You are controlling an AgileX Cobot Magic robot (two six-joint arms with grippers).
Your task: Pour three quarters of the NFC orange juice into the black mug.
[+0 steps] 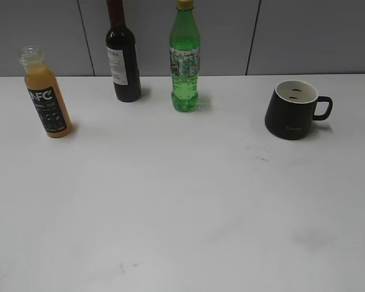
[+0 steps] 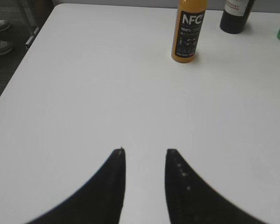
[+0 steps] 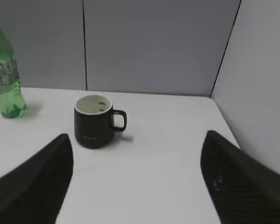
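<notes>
The NFC orange juice stands capless and nearly full at the table's far left; it also shows in the left wrist view. The black mug stands upright at the far right, handle to the right, and appears empty; it also shows in the right wrist view. My left gripper is open and empty over bare table, well short of the juice. My right gripper is wide open and empty, in front of and to the right of the mug. Neither gripper shows in the exterior view.
A dark wine bottle and a green soda bottle stand at the back between juice and mug. The white table ends at a grey partition wall behind; its left edge drops to the floor. A wall stands close on the right.
</notes>
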